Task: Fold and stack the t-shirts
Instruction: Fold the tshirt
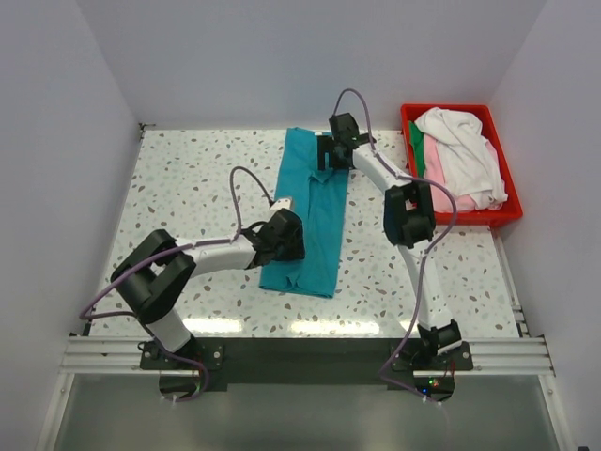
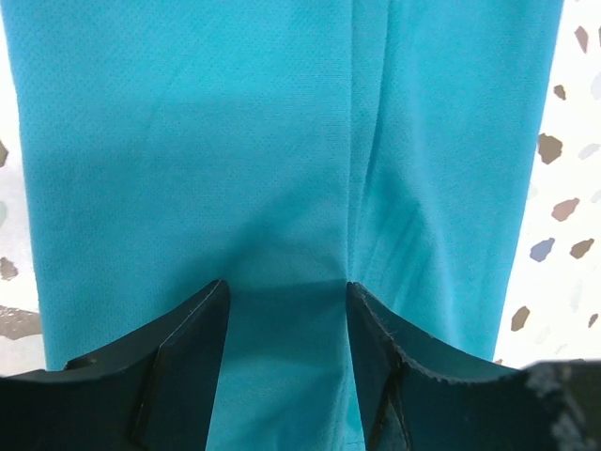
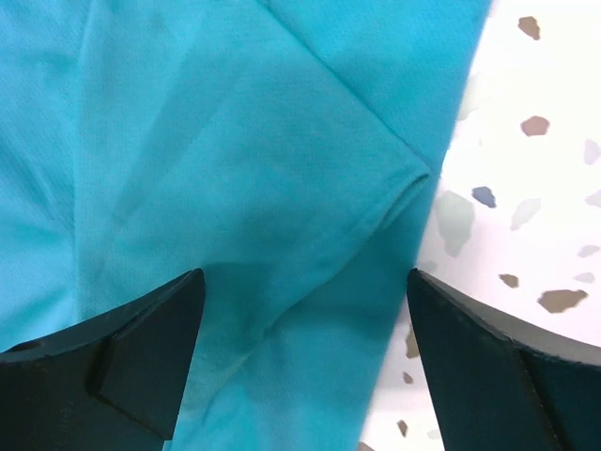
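Note:
The teal t-shirt [image 1: 310, 211] lies on the table folded into a long narrow strip, running from the far middle toward the near side. My left gripper [image 1: 282, 235] hovers over its near left part, open, with cloth [image 2: 235, 141] beneath the fingers [image 2: 188, 348] and nothing held. My right gripper [image 1: 331, 150] is over the strip's far right edge, open wide, with a folded sleeve edge [image 3: 376, 188] between the jaws. White [image 1: 465, 150], pink [image 1: 434, 164] and dark green [image 1: 416, 139] t-shirts lie piled in the red bin.
The red plastic bin [image 1: 498, 218] stands at the far right of the speckled table [image 1: 188, 188]. White walls close in the table on the left, back and right. An aluminium rail [image 1: 300, 352] runs along the near edge.

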Tool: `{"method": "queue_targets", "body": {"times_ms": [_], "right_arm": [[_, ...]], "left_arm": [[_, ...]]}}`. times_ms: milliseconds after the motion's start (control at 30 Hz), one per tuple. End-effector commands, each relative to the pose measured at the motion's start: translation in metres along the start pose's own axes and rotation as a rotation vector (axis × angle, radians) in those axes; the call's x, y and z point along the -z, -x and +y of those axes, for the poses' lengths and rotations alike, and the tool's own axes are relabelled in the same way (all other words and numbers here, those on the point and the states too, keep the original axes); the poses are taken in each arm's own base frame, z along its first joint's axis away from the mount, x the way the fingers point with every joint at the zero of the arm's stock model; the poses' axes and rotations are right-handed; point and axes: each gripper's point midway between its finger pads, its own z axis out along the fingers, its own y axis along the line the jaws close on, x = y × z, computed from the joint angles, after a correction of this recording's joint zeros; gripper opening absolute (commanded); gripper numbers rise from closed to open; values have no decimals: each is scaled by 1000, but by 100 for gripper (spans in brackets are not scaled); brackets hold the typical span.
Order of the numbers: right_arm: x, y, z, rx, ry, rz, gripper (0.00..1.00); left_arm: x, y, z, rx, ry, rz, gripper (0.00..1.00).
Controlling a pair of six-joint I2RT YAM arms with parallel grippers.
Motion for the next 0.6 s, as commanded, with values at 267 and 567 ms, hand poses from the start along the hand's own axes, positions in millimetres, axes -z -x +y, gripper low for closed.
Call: {"method": "queue_targets", "body": {"times_ms": [267, 567], "right_arm": [[147, 60, -12, -65, 32, -165, 94], [187, -26, -12, -121, 91, -104, 81]], "left_arm": [[42, 30, -24, -86, -89, -45, 53], [45, -27, -38, -141, -207, 112, 35]]}}
